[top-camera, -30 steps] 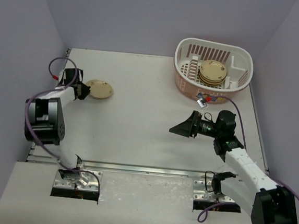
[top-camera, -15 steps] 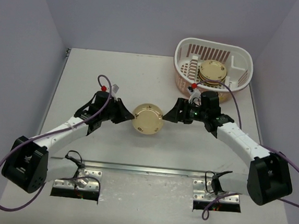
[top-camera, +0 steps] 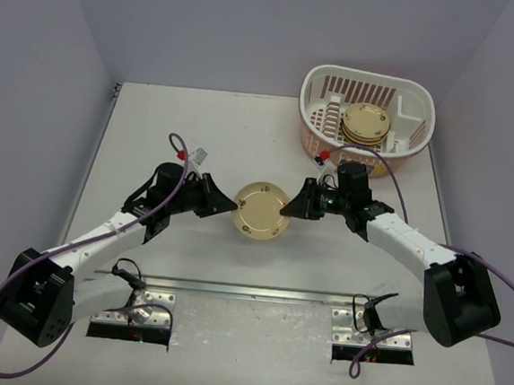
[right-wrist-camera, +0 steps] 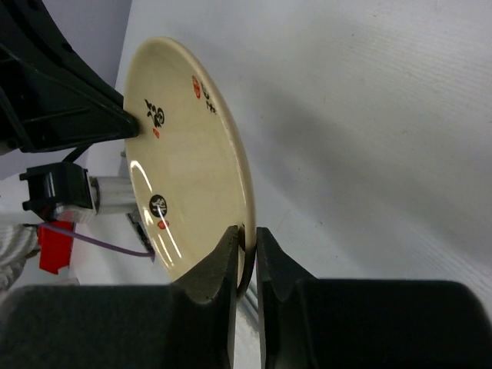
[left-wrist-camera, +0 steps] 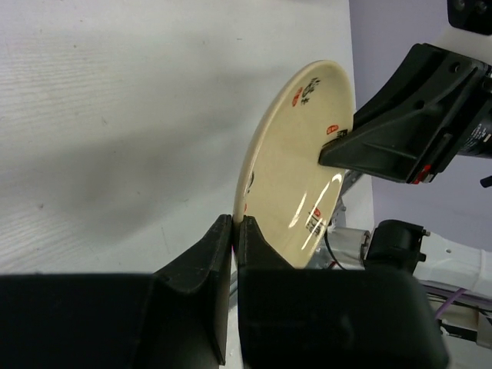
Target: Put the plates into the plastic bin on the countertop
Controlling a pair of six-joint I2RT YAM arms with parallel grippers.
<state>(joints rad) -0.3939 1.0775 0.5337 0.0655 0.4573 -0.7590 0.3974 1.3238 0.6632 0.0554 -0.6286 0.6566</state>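
Note:
A cream plate [top-camera: 261, 211] with small black and red marks hangs above the middle of the countertop [top-camera: 244, 137], held by both arms. My left gripper [top-camera: 231, 206] is shut on its left rim [left-wrist-camera: 244, 201]. My right gripper [top-camera: 288, 210] is shut on the opposite rim [right-wrist-camera: 247, 231]. In the left wrist view the cream plate [left-wrist-camera: 296, 169] stands on edge with the right gripper's fingers [left-wrist-camera: 384, 146] at its far side. The plastic bin [top-camera: 368, 120], white and pale pink with slotted sides, stands at the back right and holds a stack of plates [top-camera: 366, 125].
Purple cables loop from both arms [top-camera: 176, 145]. A metal front edge [top-camera: 248, 292] runs along the near side of the countertop. Grey walls close in the left, back and right.
The left arm carried the plate from the back left to the centre. The right arm swung in to meet it, and its jaws closed on the plate's right rim.

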